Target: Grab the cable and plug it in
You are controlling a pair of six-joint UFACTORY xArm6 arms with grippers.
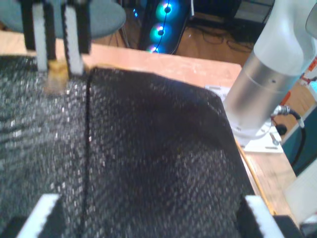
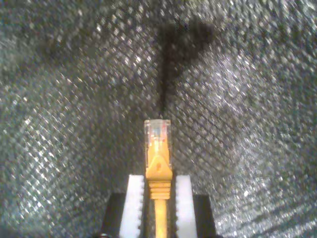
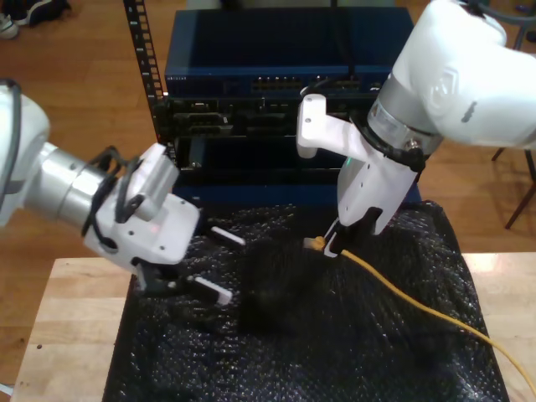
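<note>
You see my second claw (image 2: 158, 198) gripping the cable (image 2: 158, 171) just behind its plug (image 2: 157, 135): the two white pads (image 2: 134, 201) press on the yellow boot from either side, and the clear plug juts out ahead of the fingertips, over the black mat (image 2: 247, 124), with its shadow thrown on the mat beyond. In the exterior view that claw (image 3: 328, 245) hangs from the arm at the view's right, the plug (image 3: 315, 244) at its tip, and the cable (image 3: 419, 299) trails back from behind the claw across the mat (image 3: 335, 352) toward the view's lower right edge. Beyond the claw, past the far edge of the mat, stands the rack (image 3: 276, 109) with a blue unit on top and rows of ports below it. My first claw (image 1: 148, 218) stands wide, its white fingertips (image 1: 47, 210) well apart with nothing between them; ahead of it the mat (image 1: 158, 148) covers the wooden surface (image 1: 198, 67), and farther off you see my second claw (image 1: 57, 54) shut on the yellow boot. In the exterior view my first claw (image 3: 219, 265) sits at the view's left, low over the mat, well apart from the cable.
</note>
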